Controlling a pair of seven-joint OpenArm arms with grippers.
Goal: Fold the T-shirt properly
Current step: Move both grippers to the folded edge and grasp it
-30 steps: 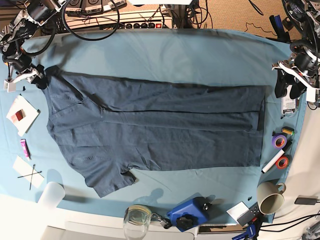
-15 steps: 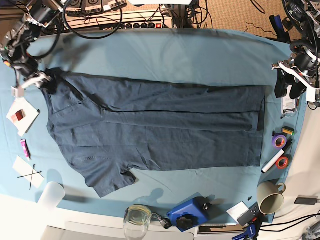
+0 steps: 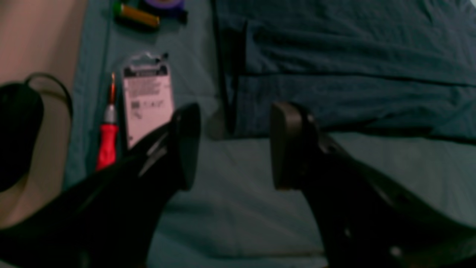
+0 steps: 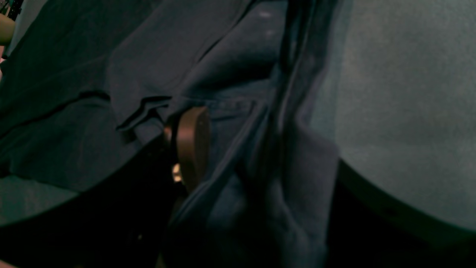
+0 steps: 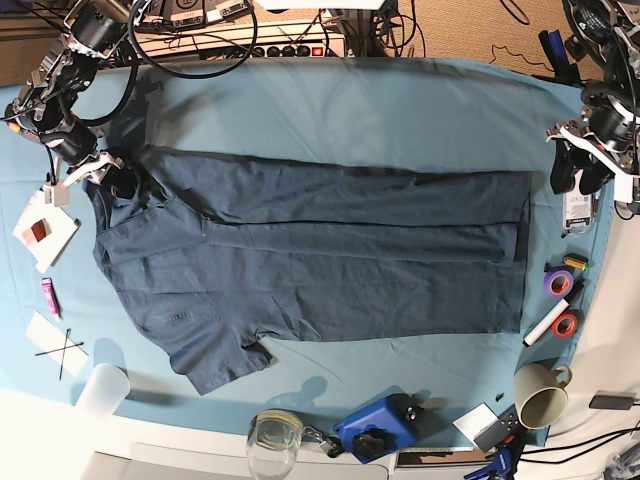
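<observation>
The dark slate-blue T-shirt (image 5: 320, 260) lies spread on the teal tablecloth (image 5: 380, 110), collar end toward the base view's left and hem toward its right. My right gripper (image 5: 113, 180) sits at the shirt's far-left upper corner, part open around a bunch of sleeve fabric. In the right wrist view the T-shirt (image 4: 148, 56) drapes past one brown pad (image 4: 191, 145) and hides the other finger. My left gripper (image 5: 577, 178) hangs open over bare cloth just off the hem's upper right corner. In the left wrist view the gripper (image 3: 233, 147) holds nothing, and the T-shirt (image 3: 353, 74) lies beyond it.
Right edge: a white packet (image 5: 577, 210), purple tape (image 5: 558, 281), orange tape (image 5: 565, 324), a marker (image 5: 545, 325) and a red screwdriver (image 3: 107, 143). Front edge: a mug (image 5: 541, 394), blue device (image 5: 378, 428), glass (image 5: 275, 437), paper cup (image 5: 103, 388). A white card (image 5: 42, 228) lies at the left.
My right gripper has moved rightward and slightly toward the front, dragging the shirt's upper-left sleeve corner inward over the shoulder. The left arm has not moved.
</observation>
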